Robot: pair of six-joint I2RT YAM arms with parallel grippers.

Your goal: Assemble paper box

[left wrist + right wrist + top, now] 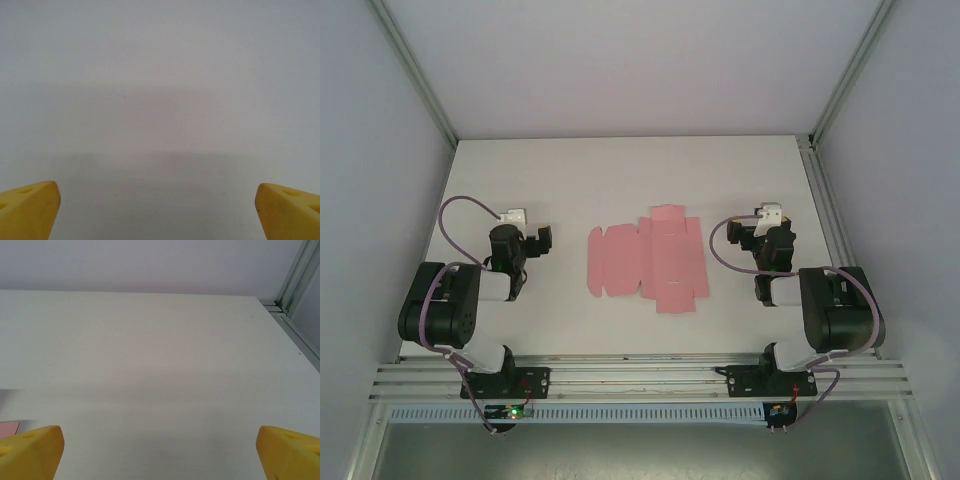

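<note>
Centre of table (620,170): the paper box (648,260) lies as a flat pink die-cut sheet. All panels and flaps are spread out and none is raised. Creases run across it. One flap projects toward the far wall, another toward the near edge, and a panel with rounded tabs forms its left side. The sheet sits between the two arms and is apart from both.

Left arm (450,300): folded back at the near left, with its wrist pointing toward the far wall and well short of the sheet. In the left wrist view the left gripper (157,212) has its jaws spread wide. The yellow fingertips (27,207) sit at the opposite lower corners, with nothing between them. The surface ahead is plain white and blurred.

Right arm (835,305): folded back at the near right, with its wrist just beside the sheet's right edge and not touching it. In the right wrist view the right gripper (160,452) is likewise spread wide. Its yellow fingertips (30,450) are at the lower corners and hold nothing. A sliver of the pink sheet (9,427) shows at the left margin, just above the left fingertip. Bare tabletop runs ahead to the back wall, and a metal frame post (295,285) stands at the far right corner.
</note>
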